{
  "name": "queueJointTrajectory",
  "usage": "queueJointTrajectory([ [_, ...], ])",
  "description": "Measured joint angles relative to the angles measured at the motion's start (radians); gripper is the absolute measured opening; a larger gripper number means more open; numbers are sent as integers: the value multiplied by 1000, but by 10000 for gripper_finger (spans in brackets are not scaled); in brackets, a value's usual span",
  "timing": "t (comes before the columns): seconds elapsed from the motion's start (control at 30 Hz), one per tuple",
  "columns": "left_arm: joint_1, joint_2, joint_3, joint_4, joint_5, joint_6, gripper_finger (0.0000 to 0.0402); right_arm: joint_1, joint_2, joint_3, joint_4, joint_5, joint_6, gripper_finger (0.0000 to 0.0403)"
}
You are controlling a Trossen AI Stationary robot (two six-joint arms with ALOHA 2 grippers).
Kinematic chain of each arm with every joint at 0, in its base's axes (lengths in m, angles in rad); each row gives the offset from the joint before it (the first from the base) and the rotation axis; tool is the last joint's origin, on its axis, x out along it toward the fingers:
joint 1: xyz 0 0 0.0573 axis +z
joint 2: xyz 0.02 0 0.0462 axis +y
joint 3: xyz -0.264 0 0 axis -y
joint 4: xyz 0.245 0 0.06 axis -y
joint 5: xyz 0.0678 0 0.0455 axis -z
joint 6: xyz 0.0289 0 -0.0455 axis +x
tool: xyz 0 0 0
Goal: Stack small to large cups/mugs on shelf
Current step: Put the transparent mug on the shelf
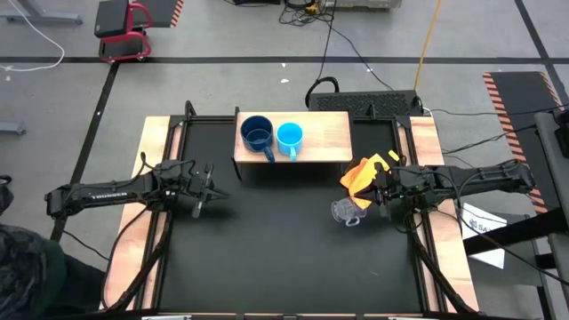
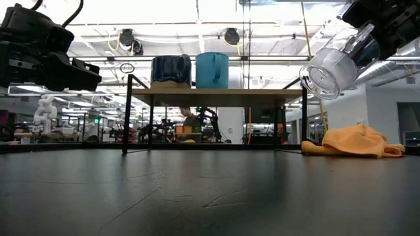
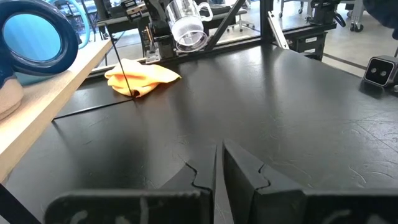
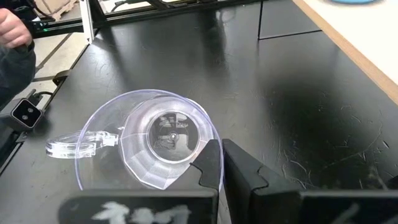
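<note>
Right now the right tool (image 1: 380,197) is clamped shut on the rim of the small clear glass cup (image 2: 336,64), which hangs in the air, tilted, its base facing down and toward the low camera, above the black tabletop (image 1: 284,249) and just in front of the orange cloth (image 1: 366,174). The navy-blue mug (image 1: 256,133) and the sky-blue mug (image 1: 290,137) stand side by side on the wooden shelf (image 1: 324,133), not nested. The left tool (image 1: 203,197) waits over the left of the tabletop, its fingers nearly closed on nothing.

The likeliest trouble, I judge, is the thin pinch on smooth glass: a quick swing toward the shelf could let the cup pivot or slip. Its handle could also catch a mug rim on the way in.

The low view shows the cup is well clear of the tabletop and roughly level with the mugs, which the high view cannot tell. The right wrist view shows the fingers biting the rim and the handle jutting away to the side. The left wrist view shows its own fingers almost together with nothing between them.
</note>
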Motion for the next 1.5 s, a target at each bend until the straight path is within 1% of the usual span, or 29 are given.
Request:
queueJointTrajectory([
  [0.17, 0, 0, 0, 0, 0, 0, 31, 0, 0, 0, 4, 3, -8, 0],
  [0.23, 0, 0, 0, 0, 0, 0, 31, -4, 0, 0, 30, 22, -30, 0],
  [0.33, 0, 0, 0, 0, 0, 5, 31, -28, -1, 0, 85, 57, -60, 0],
  [0.4, 0, 0, 0, 0, 0, 5, 31, -49, 0, 1, 116, 56, -72, 0],
  [0.5, 0, 0, 0, 0, 0, 5, 31, -83, 0, 20, 114, 54, -71, 0],
  [0.73, 0, 0, 0, 0, 0, 3, 31, -141, 0, 98, 81, 18, -108, 0],
  [0.83, 0, 0, 0, 0, 0, 3, 31, -163, 0, 126, 73, -27, -118, 0],
  [1.23, 0, 0, 0, 0, 0, 5, 31, -238, 34, 213, 17, -28, -150, 0],
  [1.37, 0, 0, 0, 0, 0, 7, 31, -267, 54, 250, -7, -79, -164, 0],
  [1.5, 0, 0, 0, 0, 0, 7, 31, -293, 84, 299, -10, -87, -171, 0],
])
